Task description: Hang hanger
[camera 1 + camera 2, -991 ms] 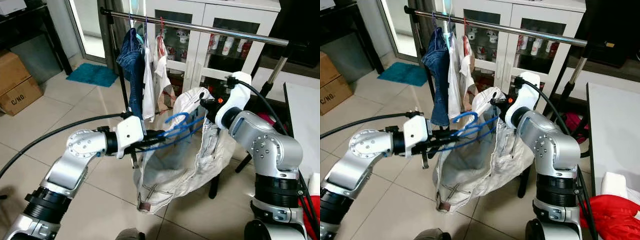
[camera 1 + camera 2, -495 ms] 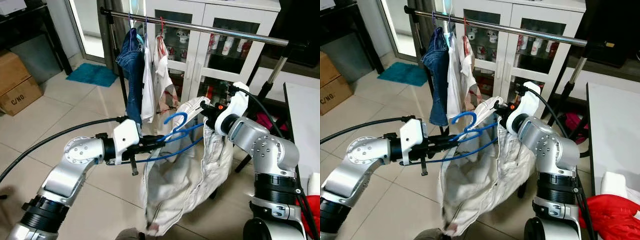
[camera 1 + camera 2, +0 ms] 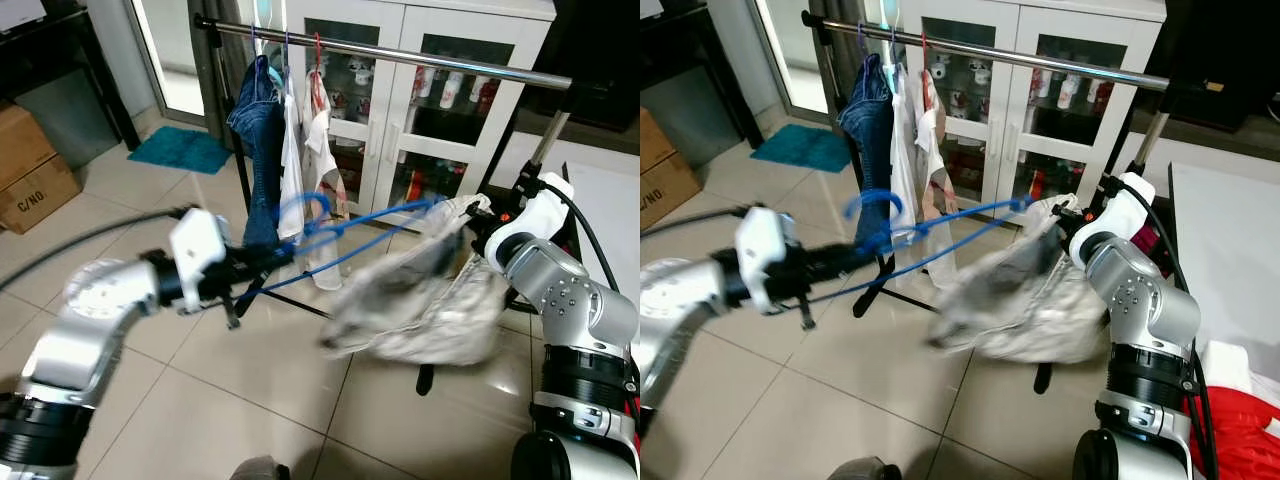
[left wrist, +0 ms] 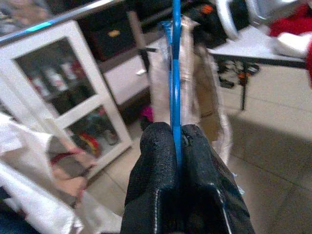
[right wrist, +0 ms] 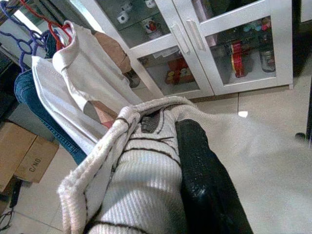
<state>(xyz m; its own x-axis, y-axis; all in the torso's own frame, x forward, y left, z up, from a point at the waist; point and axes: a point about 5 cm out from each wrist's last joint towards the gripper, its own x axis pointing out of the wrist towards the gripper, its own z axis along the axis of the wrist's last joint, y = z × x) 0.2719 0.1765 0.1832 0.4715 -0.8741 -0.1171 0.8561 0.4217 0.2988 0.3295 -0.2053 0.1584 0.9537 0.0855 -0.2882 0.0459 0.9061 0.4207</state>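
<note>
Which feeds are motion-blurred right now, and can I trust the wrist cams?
Both eye views smear the left arm and the white garment; the rail stays fairly crisp. Left wrist view: fingers sharp on the blue hanger, background soft. Right wrist view is clear and evenly lit.

Both arms are silver metal with rounded, screw-studded joints and black ribbed collars. Behind each gripper sits a white wrist housing trailing a black cable. The fingers (image 4: 161, 185) are black and textured.
</note>
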